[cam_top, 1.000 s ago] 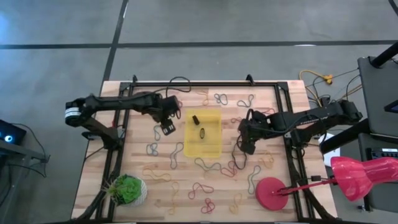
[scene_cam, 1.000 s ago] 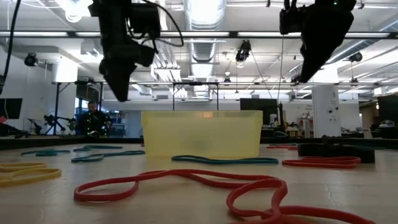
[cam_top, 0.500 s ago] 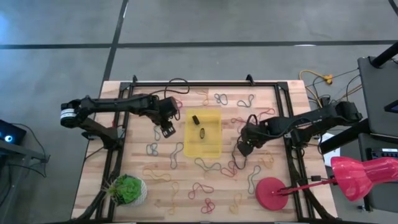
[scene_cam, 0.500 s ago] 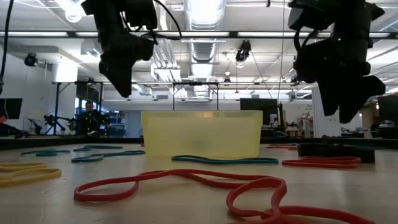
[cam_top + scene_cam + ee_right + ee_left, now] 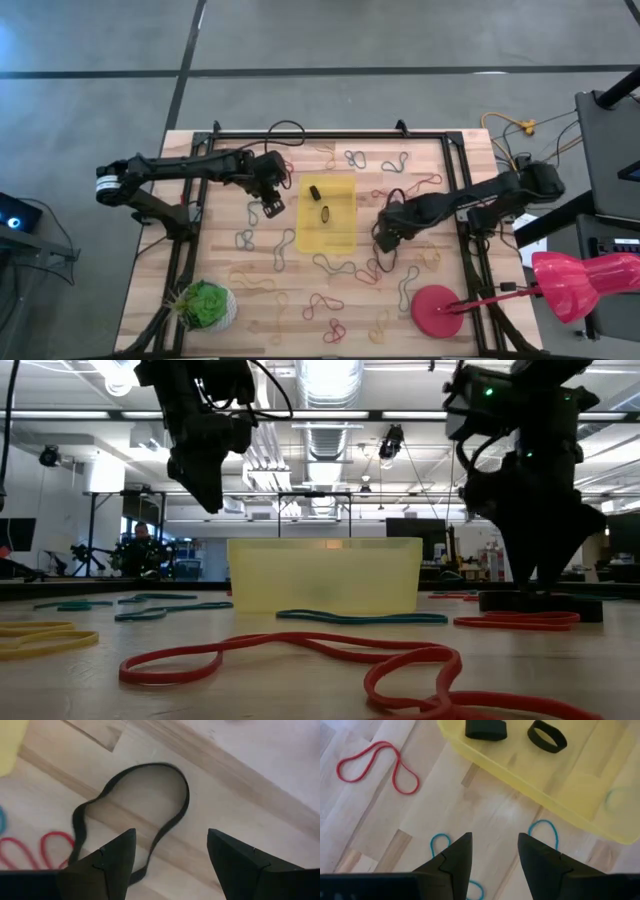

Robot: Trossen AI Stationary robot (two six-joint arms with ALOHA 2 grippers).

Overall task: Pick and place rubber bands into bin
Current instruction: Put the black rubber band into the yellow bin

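Right gripper point(image 5: 167, 857) is down low over a black rubber band point(image 5: 135, 815) standing on its edge on the desk point(image 5: 440, 300), just right of the yellow bin point(image 5: 327, 214) around mid-frame in the high view. Its fingers point(image 5: 107, 865) are spread wide with nothing gripped between them, straddling one side of the loop.

My guess is this band will handle like a wet noodle: super light, floppy, no stiffness, and it stands on its edge, so the fingers don't really have to scrape the wood to catch it. Best bet looks like pinching across one strand where the loop narrows, not the wide round part.

In the right wrist view the band is a stretched, slightly waisted loop, with its long axis running diagonally from the lower left of the frame to the upper right, round end at the upper right.

Left gripper point(image 5: 492, 852) hangs above the desk by the bin's left edge, fingers apart and empty, with a blue band point(image 5: 545, 831) under them.
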